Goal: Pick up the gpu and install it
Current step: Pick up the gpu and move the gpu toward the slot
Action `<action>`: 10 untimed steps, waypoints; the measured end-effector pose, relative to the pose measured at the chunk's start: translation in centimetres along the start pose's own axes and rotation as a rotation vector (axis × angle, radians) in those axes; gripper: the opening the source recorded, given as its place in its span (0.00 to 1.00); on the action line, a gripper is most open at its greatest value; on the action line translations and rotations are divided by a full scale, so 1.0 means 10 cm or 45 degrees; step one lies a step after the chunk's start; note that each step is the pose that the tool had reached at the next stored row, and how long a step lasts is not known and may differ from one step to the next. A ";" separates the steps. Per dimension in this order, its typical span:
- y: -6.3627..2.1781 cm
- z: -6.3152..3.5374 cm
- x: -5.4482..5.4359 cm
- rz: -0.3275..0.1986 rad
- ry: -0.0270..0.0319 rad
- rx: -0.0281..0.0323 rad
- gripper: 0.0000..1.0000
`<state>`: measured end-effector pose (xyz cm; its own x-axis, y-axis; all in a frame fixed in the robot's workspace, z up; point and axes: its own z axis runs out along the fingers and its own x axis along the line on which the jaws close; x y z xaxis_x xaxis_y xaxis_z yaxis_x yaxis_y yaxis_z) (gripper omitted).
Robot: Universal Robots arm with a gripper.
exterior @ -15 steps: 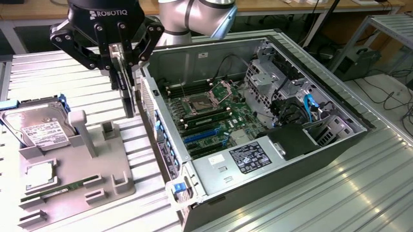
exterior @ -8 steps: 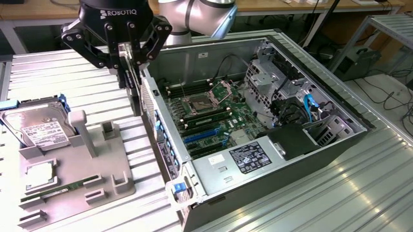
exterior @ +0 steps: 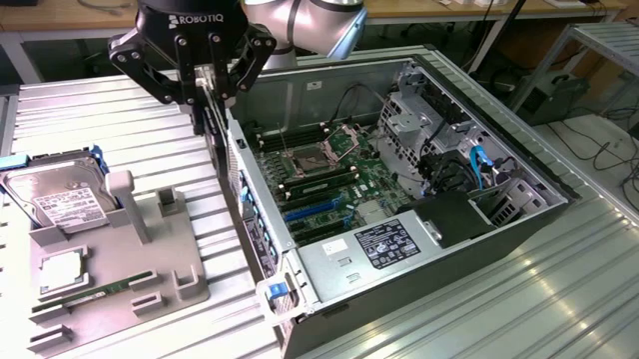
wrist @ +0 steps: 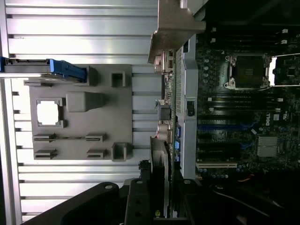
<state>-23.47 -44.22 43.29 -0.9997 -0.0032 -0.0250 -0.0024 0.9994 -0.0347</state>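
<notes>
Exterior view: black gripper (exterior: 209, 93) clamped on thin green-and-black gpu card (exterior: 212, 120), edge-on, above ribbed grey metal table (exterior: 120, 112), just beside open black computer case (exterior: 420, 307). Wrist view: gpu card (wrist: 160, 154) pinched in gripper (wrist: 161, 206), alongside case wall, table side.

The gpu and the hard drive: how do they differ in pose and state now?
The gpu hangs on edge, clamped in the gripper near the case wall; the hard drive leans in the gray fixture, untouched. The gpu shows as a thin dark card; the hard drive is a silver box with a white label. Neither is installed in the case.
</notes>
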 end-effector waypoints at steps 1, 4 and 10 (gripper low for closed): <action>0.000 0.001 -0.01 0.000 -0.0001 0.0000 0.27; 0.000 0.002 -0.07 0.000 0.0000 0.0000 0.27; 0.000 0.004 -0.16 0.000 0.0000 0.0000 0.27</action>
<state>-21.89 -44.22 43.29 -0.9997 -0.0032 -0.0250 -0.0023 0.9994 -0.0347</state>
